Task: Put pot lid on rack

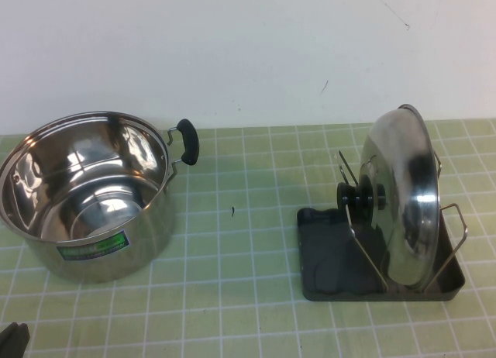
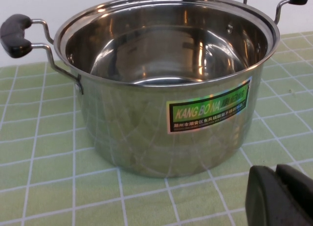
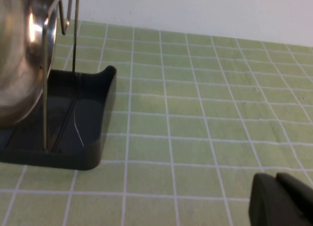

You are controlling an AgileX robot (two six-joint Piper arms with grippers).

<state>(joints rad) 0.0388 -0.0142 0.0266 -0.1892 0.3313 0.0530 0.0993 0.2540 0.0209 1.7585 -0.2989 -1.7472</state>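
Pot lid [image 1: 404, 199] being held upright on edge between wire loops of rack [image 1: 333, 257], on bench [image 1: 248, 296]. Left pincer [image 2: 279, 196] near pot [image 2: 166, 84], right pincer [image 3: 281, 201] near rack: both seen closed, nothing being held.

Both grippers are mostly out of frame: the left gripper [image 2: 281, 196] and right gripper [image 3: 281, 201] show only dark corners. The pot lid [image 3: 19, 59] is cut off in the right wrist view.

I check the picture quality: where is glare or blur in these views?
High view: bright glare on the pot lid in the rack. Left wrist view: reflections inside the pot, left gripper soft. Right wrist view: right gripper blurred.
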